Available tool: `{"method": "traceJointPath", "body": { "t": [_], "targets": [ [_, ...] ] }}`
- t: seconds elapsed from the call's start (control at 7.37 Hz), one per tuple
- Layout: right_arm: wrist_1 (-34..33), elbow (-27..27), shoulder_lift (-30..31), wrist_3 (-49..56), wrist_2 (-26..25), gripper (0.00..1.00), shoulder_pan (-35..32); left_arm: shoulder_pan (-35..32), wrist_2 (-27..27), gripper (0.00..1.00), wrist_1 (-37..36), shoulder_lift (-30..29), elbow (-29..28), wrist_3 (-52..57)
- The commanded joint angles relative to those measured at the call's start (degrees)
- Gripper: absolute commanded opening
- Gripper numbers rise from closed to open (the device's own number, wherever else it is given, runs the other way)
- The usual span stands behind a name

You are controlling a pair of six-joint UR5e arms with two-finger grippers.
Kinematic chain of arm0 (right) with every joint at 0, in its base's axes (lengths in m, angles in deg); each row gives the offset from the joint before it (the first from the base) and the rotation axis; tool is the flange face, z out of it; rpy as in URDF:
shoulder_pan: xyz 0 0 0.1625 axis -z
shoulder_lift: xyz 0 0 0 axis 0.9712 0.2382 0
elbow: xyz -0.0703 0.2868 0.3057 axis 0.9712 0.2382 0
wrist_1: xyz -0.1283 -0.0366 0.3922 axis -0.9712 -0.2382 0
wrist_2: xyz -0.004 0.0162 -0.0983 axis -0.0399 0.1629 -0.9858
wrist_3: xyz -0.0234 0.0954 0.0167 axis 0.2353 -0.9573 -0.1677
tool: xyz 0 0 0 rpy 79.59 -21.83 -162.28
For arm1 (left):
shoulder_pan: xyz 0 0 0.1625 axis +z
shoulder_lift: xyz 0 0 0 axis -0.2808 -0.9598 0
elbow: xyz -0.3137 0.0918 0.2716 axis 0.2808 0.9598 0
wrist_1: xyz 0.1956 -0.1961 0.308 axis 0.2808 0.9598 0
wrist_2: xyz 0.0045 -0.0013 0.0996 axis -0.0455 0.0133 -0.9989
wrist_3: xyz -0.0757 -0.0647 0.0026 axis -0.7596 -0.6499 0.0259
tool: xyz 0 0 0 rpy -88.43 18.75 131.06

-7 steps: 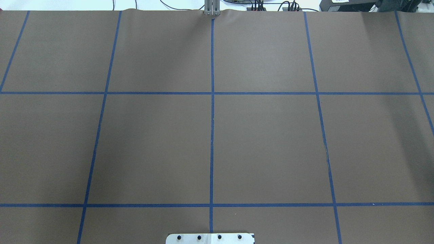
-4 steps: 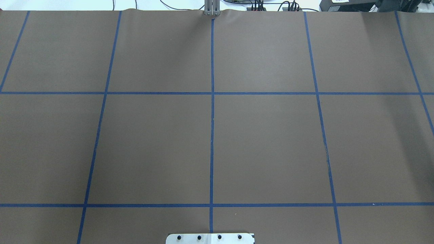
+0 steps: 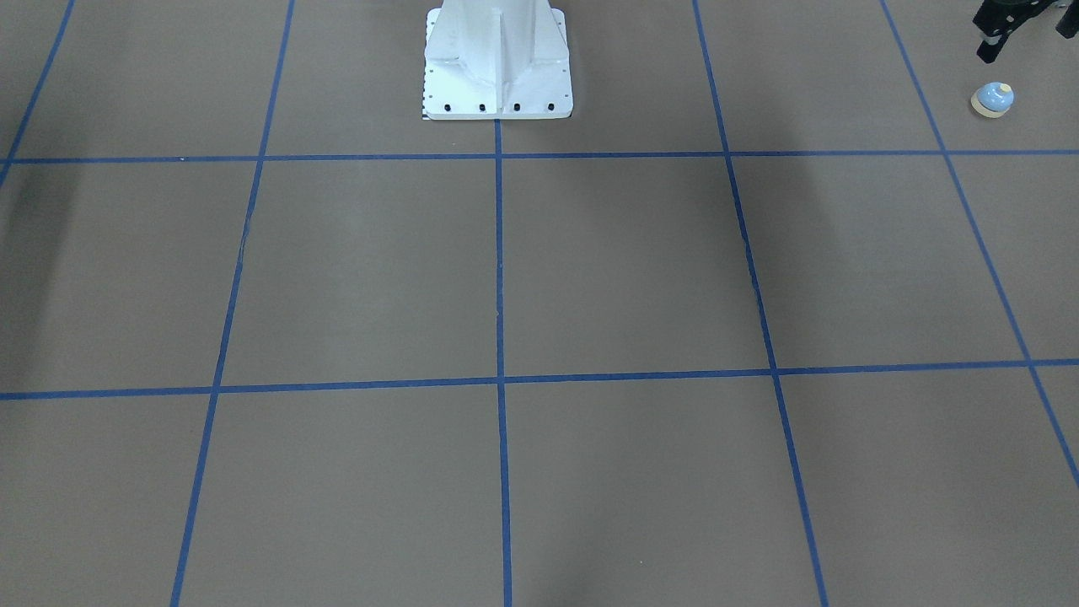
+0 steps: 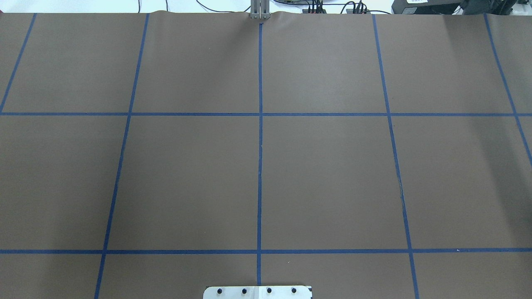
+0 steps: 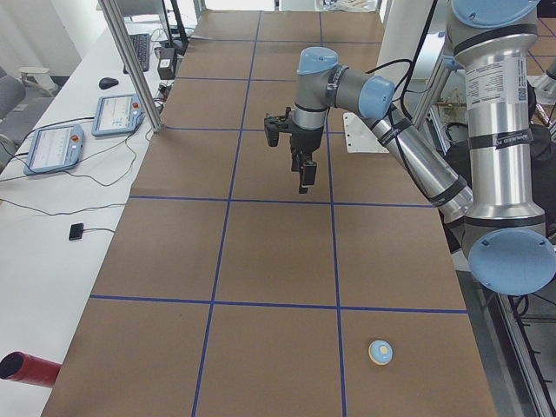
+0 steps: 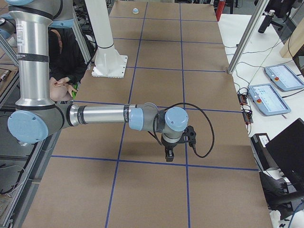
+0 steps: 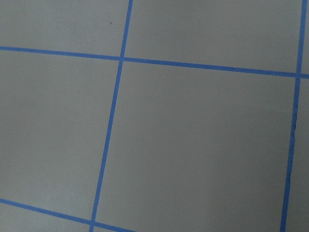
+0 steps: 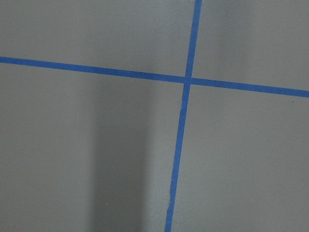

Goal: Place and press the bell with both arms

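Observation:
The light-blue bell (image 3: 992, 99) stands upright on the brown table near its left end, close to the robot's side; it also shows in the exterior left view (image 5: 380, 351) and, far off, in the exterior right view (image 6: 135, 10). My left gripper (image 3: 1024, 38) hangs above the table just behind the bell, cut off by the view's top edge, its two black fingers apart and empty; it also shows in the exterior left view (image 5: 304, 178). My right gripper (image 6: 167, 156) hangs over the table's right half, far from the bell; I cannot tell whether it is open.
The white pedestal base (image 3: 497, 67) is bolted at the table's near middle edge. Blue tape lines divide the brown surface. Teach pendants (image 5: 54, 146) and cables lie on the white side desk. A red cylinder (image 5: 22, 367) lies there too. A person (image 6: 61, 61) sits behind the robot.

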Motion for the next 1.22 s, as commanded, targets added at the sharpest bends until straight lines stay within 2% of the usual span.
{"method": "traceJointPath", "body": {
  "t": [0.0, 0.14, 0.27, 0.54, 0.68, 0.95, 1.09],
  "targets": [
    [0.00, -0.19, 0.18, 0.00, -0.76, 1.00, 0.00, 17.59, -12.44, 1.00, -1.01, 0.09, 1.11, -26.25],
    [0.00, -0.46, -0.25, -0.18, -1.03, 1.00, 0.00, 28.73, -19.56, 1.00, -5.02, 0.01, 1.02, -40.48],
    [0.00, -0.63, -0.61, -0.27, -1.29, 1.00, 0.00, 38.24, -24.15, 1.00, -7.50, 0.18, 0.76, -54.72],
    [0.00, -0.72, -0.09, -0.62, -1.99, 1.00, 0.00, 51.46, -27.43, 1.00, -13.39, 2.45, 0.40, -77.77],
    [0.00, -0.72, 0.00, -0.62, -2.52, 1.00, 0.00, 55.00, -27.54, 1.00, -13.32, 6.56, -0.21, -88.33],
    [0.00, -0.63, -0.17, -0.62, -2.53, 1.00, 0.00, 60.64, -27.54, 1.00, -13.32, 8.35, -5.98, -107.25],
    [0.00, -0.37, -0.69, -0.62, -2.61, 1.00, 0.00, 62.66, -27.45, 1.00, -12.71, 11.14, -7.75, -113.59]
  ]
}}
